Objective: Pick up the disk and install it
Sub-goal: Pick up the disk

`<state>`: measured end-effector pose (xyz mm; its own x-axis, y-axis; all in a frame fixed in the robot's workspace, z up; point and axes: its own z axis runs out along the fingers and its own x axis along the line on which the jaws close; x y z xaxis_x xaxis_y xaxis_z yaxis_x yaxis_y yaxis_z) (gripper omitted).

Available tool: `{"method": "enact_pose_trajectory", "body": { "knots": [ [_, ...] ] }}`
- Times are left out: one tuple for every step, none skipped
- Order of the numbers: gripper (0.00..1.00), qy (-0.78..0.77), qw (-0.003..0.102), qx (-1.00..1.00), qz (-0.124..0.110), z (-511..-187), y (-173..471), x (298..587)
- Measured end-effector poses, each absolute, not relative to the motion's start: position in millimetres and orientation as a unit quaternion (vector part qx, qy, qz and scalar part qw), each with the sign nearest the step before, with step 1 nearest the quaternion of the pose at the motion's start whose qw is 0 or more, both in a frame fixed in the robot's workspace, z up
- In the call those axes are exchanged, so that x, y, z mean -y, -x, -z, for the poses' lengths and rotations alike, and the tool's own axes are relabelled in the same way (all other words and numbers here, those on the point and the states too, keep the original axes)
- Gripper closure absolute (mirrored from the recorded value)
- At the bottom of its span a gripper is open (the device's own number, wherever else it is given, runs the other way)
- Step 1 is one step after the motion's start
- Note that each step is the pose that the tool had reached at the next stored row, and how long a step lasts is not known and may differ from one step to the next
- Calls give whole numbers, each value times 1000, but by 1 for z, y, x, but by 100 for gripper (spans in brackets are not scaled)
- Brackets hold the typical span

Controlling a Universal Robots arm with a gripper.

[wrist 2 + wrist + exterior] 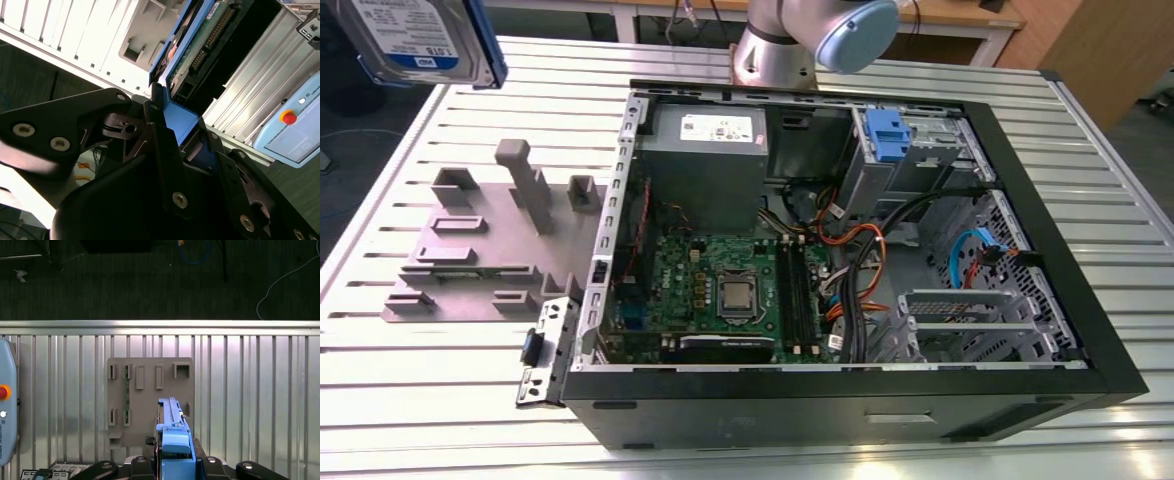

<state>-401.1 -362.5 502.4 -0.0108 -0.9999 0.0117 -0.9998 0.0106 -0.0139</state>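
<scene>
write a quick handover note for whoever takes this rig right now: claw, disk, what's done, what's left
Claw: shut on the disk, gripping it by its blue edge.
Disk: held in the air, edge-on above the grey fixture, off to the exterior view's left of the open computer case.
Done: pickup. The disk is off the table.
Left: the install. The disk is not in the case yet.
</scene>
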Motion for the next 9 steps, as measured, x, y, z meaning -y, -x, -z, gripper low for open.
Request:
{"method": "enact_pose_trajectory", "body": {
  "knots": [
    [64, 703, 1, -711, 9, -502, 400, 363],
    [64, 703, 1, -711, 9, -502, 399, 363],
    [64, 703, 1, -711, 9, -502, 398, 363],
    [64, 703, 1, -711, 9, -502, 397, 363],
    [64, 703, 1, -711, 9, -502, 396, 363],
    [64, 703, 1, -711, 9, -502, 395, 363],
    [64, 703, 1, -711, 9, -502, 394, 364],
    [64, 703, 1, -711, 9, -502, 393, 364],
    [64, 703, 1, -711, 9, -502, 392, 364]
  ]
}}
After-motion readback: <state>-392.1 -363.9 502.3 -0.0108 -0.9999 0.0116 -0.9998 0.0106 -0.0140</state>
